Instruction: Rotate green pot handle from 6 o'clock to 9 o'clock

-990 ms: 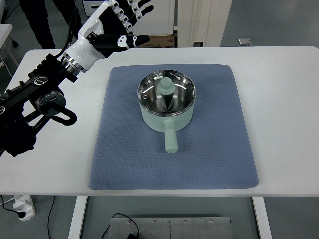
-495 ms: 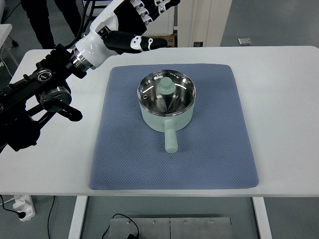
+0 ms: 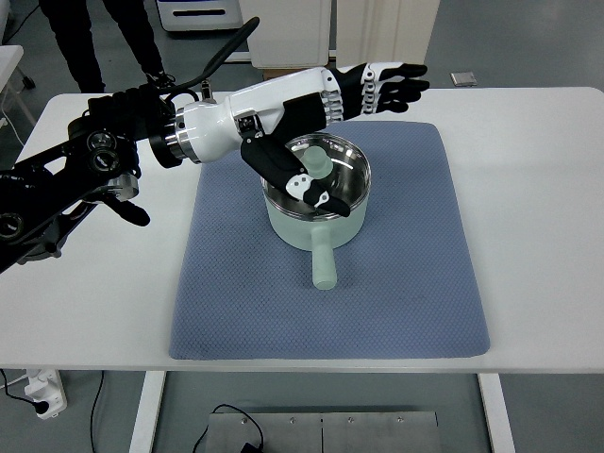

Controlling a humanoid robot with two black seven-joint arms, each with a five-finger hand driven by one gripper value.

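Observation:
A pale green pot [image 3: 316, 212] with a glass lid and a green knob [image 3: 315, 162] stands on the blue mat [image 3: 396, 274]. Its handle [image 3: 323, 266] points toward me, at 6 o'clock. My left hand [image 3: 354, 118] reaches in from the left and hovers over the pot, open and holding nothing. The long fingers [image 3: 392, 83] stretch out past the pot's far rim, while the thumb [image 3: 297, 179] hangs over the lid's near-left side. Part of the lid is hidden under the hand. My right hand is out of the picture.
The mat lies in the middle of a white table [image 3: 538, 189]. My left arm's black links [image 3: 66, 184] cover the table's left part. A person's legs [image 3: 80, 38] stand beyond the far left corner. White cabinets [image 3: 283, 28] stand behind the table.
My left hand has swung from the far left corner of the mat rightward and nearer, so that it now hovers over the pot lid. The pot has not moved.

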